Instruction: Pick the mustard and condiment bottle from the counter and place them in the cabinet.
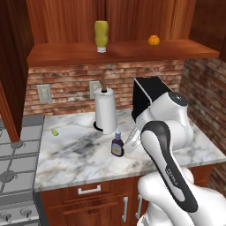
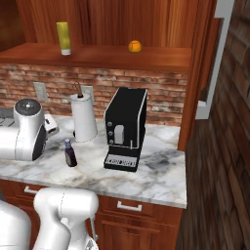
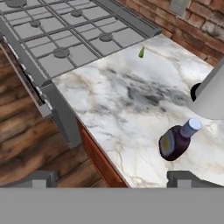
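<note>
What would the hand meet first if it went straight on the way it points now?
Probably the marble counter, left of the condiment bottle. The open hand looks down over bare counter near its front edge, though depth is unclear.

the mustard [image 1: 101, 35] stood cap-down on the cabinet [image 1: 123, 51] shelf, left of an orange [image 1: 153, 40] on the same plank. below, on the counter [image 1: 75, 159], the condiment bottle [image 1: 117, 145] stood upright in front of a paper towel roll [image 1: 106, 110], with a coffee machine [image 2: 126, 129] to their right and a stove [image 1: 13, 159] at the counter's left end.
</note>
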Controlling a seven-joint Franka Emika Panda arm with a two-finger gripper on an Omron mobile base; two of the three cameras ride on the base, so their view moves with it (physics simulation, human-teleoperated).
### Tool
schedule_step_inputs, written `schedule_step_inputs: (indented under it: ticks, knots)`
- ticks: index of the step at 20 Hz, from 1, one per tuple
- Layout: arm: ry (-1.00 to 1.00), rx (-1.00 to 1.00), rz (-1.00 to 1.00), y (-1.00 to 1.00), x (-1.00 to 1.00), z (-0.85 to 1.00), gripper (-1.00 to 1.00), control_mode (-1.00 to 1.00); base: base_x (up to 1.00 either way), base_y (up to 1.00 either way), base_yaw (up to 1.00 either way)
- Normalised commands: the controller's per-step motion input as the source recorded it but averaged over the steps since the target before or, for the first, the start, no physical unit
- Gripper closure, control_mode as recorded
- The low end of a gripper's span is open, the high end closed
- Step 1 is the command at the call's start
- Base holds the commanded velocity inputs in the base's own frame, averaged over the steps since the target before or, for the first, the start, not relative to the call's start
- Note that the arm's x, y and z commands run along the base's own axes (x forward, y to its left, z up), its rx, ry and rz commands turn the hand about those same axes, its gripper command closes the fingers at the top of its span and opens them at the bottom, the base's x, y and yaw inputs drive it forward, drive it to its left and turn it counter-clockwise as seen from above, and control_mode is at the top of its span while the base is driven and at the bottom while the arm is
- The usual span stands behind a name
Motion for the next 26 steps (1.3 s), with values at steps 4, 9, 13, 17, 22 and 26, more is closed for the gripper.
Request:
schedule_step_inputs:
  ticks: [4,9,13,17,22,26]
  knots:
    - [0.06,0.00,-0.04,-0.05,0.00,-0.20,-1.00,-1.00,0.00,0.00,0.00]
    - [0.09,0.00,-0.05,-0.12,0.00,-0.28,-1.00,-1.00,0.00,0.00,0.00]
    - [0.10,0.00,-0.06,-0.17,0.00,-0.31,-1.00,-1.00,0.00,0.00,0.00]
    - [0.08,0.00,-0.05,-0.16,0.00,-0.28,-1.00,-1.00,0.00,0.00,0.00]
    - [0.04,0.00,0.00,-0.14,0.08,-0.31,-1.00,-1.00,0.00,0.00,0.00]
    - [0.04,0.00,0.00,-0.12,0.25,-0.32,-1.00,-1.00,0.00,0.00,0.00]
